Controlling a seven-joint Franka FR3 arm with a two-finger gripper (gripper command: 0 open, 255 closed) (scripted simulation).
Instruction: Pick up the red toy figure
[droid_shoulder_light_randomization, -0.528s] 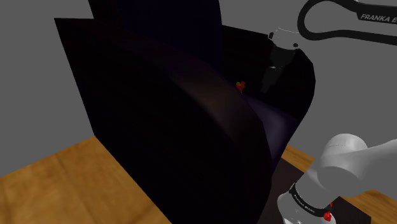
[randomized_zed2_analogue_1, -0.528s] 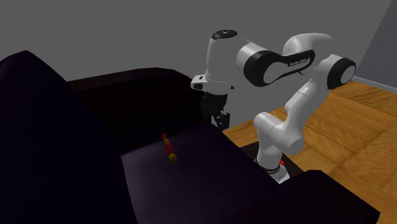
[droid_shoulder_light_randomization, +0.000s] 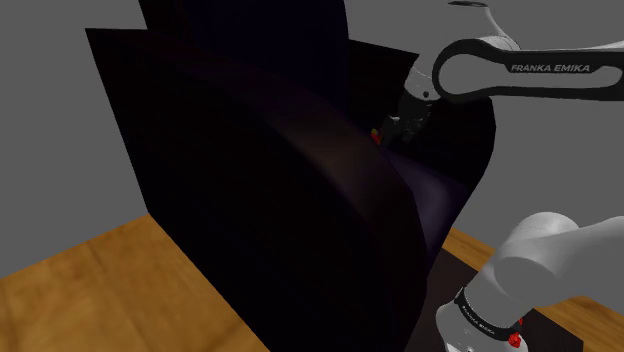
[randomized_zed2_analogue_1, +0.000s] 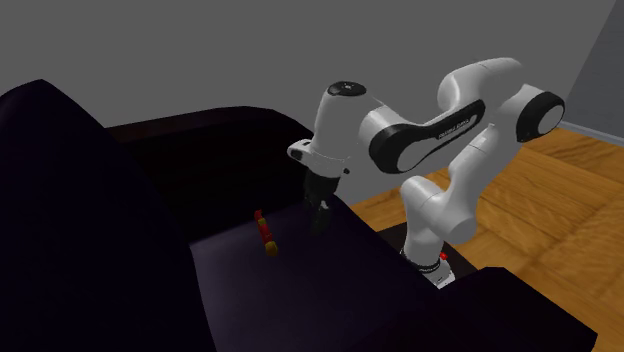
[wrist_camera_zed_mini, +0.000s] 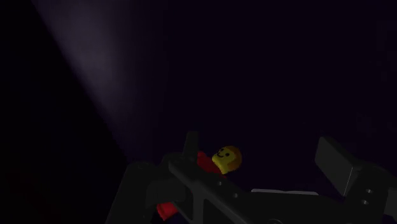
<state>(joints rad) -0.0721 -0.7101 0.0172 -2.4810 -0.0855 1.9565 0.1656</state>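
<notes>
The red toy figure (randomized_zed2_analogue_1: 264, 232) has a yellow head and lies flat on the dark seat cushion (randomized_zed2_analogue_1: 300, 270). In the shoulder view a small part of the red toy figure (droid_shoulder_light_randomization: 376, 134) peeks over the armrest's curve. My gripper (randomized_zed2_analogue_1: 320, 216) hangs just above the cushion, a short way to the figure's right in the second exterior view. In the wrist view the red toy figure (wrist_camera_zed_mini: 219, 160) lies close by one finger (wrist_camera_zed_mini: 191, 144), its head in the gap toward the other finger (wrist_camera_zed_mini: 336, 164). The gripper (wrist_camera_zed_mini: 264, 159) is open and touches nothing.
A very dark sofa, with a tall backrest (droid_shoulder_light_randomization: 240, 120) and an armrest (randomized_zed2_analogue_1: 60, 200), takes up most of both exterior views. Wooden floor (randomized_zed2_analogue_1: 540, 200) lies beyond it. The arm's base (randomized_zed2_analogue_1: 435, 265) stands beside the seat.
The arm has swung toward the figure and dropped lower. The gripper is now close beside the toy, just above the cushion. The figure has not moved.
</notes>
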